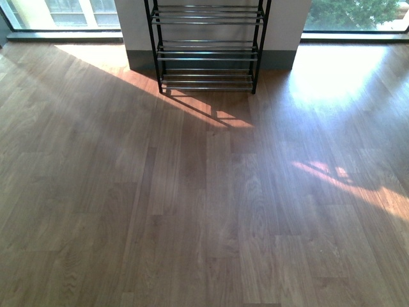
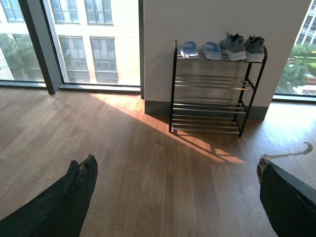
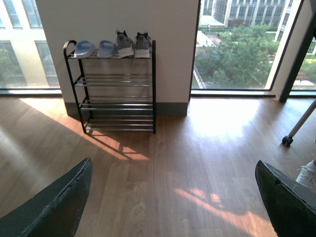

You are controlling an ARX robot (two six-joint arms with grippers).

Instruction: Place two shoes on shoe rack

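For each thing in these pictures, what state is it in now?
grey sneakers: upright, side by side on the rack's top tier.
blue slides: on the top tier, beside the sneakers.
shoe rack: upright against the wall, lower tiers bare.
left hand: open, holding nothing.
right hand: open, holding nothing.

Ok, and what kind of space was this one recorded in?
Probably an upper-floor room in an office or apartment block: bare wood floor, floor-to-ceiling windows facing other buildings and trees, and a shoe rack against a white wall pier.
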